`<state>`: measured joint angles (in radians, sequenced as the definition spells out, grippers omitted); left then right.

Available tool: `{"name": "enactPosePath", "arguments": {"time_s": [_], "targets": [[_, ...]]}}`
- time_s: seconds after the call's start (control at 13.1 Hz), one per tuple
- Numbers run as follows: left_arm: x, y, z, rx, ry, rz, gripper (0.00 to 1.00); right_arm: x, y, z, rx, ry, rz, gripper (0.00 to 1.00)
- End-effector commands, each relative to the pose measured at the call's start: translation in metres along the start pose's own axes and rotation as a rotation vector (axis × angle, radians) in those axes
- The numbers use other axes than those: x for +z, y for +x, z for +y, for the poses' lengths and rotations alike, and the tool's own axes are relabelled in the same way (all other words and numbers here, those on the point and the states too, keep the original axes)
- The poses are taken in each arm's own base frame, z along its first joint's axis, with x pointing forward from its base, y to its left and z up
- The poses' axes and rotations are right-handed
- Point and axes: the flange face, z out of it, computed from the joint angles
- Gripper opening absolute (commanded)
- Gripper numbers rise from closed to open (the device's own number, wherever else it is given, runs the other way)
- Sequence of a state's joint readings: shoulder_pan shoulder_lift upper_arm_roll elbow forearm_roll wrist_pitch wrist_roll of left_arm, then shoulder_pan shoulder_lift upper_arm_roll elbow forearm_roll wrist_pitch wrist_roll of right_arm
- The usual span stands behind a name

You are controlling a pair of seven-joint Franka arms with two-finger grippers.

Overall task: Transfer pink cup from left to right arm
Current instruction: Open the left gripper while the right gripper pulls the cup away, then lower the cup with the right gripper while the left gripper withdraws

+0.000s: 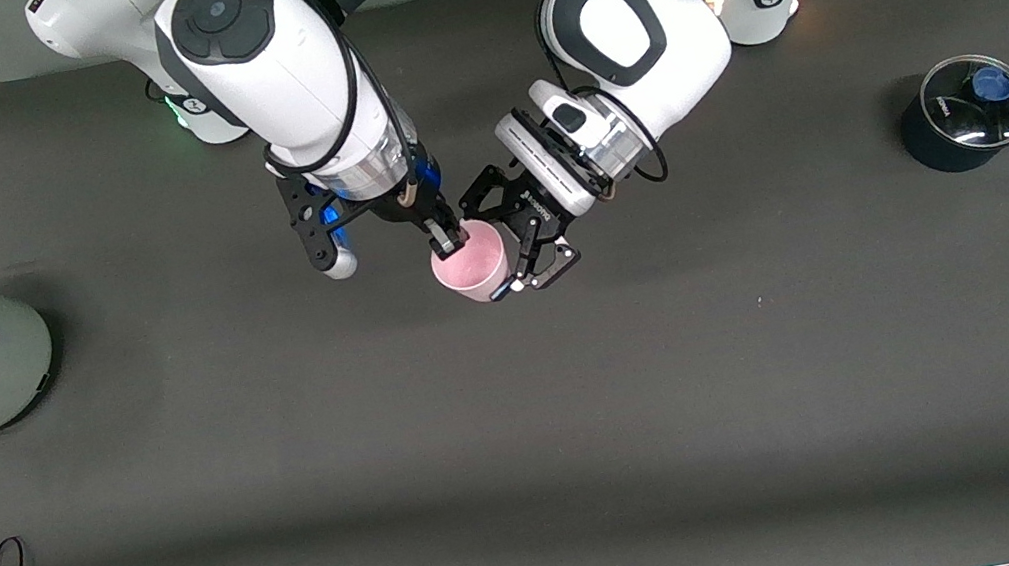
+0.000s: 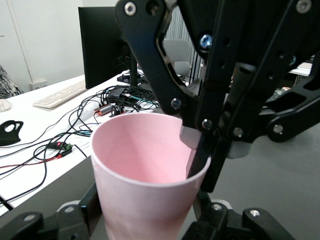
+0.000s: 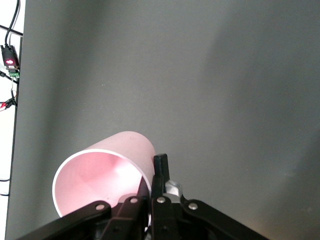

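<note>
I am holding the pink cup (image 1: 470,262) upright over the desk (image 1: 589,432) middle, my left pincer (image 1: 528,249) open around its body from 3 o'clock. My right pincer (image 1: 447,237) is pinching its rim at 10 o'clock.

Dark grey table mat (image 1: 530,441); white desk (image 2: 30,150) with monitor (image 2: 102,47).

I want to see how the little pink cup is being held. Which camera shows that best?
The front view: the pink cup sits between the right gripper, pinching its rim, and the left gripper around its body. The wrist views show its inside, rim and outer wall up close.
</note>
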<state>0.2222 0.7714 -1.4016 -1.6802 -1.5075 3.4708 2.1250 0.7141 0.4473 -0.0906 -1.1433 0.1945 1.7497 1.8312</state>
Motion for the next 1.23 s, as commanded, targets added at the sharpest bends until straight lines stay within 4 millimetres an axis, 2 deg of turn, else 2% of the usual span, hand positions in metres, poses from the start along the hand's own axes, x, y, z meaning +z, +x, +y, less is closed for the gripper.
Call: {"name": "enactPosePath", "arguments": {"time_s": [0.0,0.08,0.23,0.38,0.46,0.54,0.69,0.84,1.0,1.07,1.15], "targets": [[-0.006,0.0,-0.002,-0.001,0.016,-0.009,0.77,-0.015,0.013,-0.001,-0.058,0.011,-0.002,0.0],[-0.008,-0.002,-0.006,-0.006,0.021,-0.013,0.77,-0.02,0.032,-0.006,-0.035,0.019,-0.002,0.0],[-0.016,-0.017,-0.023,-0.013,0.038,-0.037,0.77,-0.022,0.055,-0.011,-0.081,0.015,0.002,0.0],[-0.029,-0.031,-0.044,-0.024,0.045,-0.044,0.77,-0.023,0.094,-0.005,-0.229,-0.092,0.003,0.0],[-0.036,-0.039,-0.057,-0.031,0.049,-0.045,0.77,-0.031,0.112,0.0,-0.303,-0.127,-0.011,0.0],[-0.04,-0.046,-0.067,-0.039,0.057,-0.053,0.77,-0.041,0.143,0.005,-0.315,-0.148,-0.022,0.0],[-0.051,-0.057,-0.094,-0.071,0.078,-0.046,0.78,-0.066,0.229,0.025,-0.384,-0.167,-0.125,0.0],[-0.064,-0.073,-0.122,-0.097,0.075,-0.032,0.86,-0.071,0.294,0.045,-0.509,-0.23,-0.173,0.0],[-0.08,-0.093,-0.152,-0.121,0.048,0.003,0.87,-0.052,0.343,0.06,-0.619,-0.295,-0.162,0.0],[-0.087,-0.103,-0.161,-0.134,0.043,0.008,0.9,-0.042,0.359,0.065,-0.672,-0.319,-0.152,0.0],[-0.095,-0.114,-0.17,-0.145,0.041,0.008,0.98,-0.026,0.371,0.067,-0.709,-0.332,-0.139,0.0]]}}
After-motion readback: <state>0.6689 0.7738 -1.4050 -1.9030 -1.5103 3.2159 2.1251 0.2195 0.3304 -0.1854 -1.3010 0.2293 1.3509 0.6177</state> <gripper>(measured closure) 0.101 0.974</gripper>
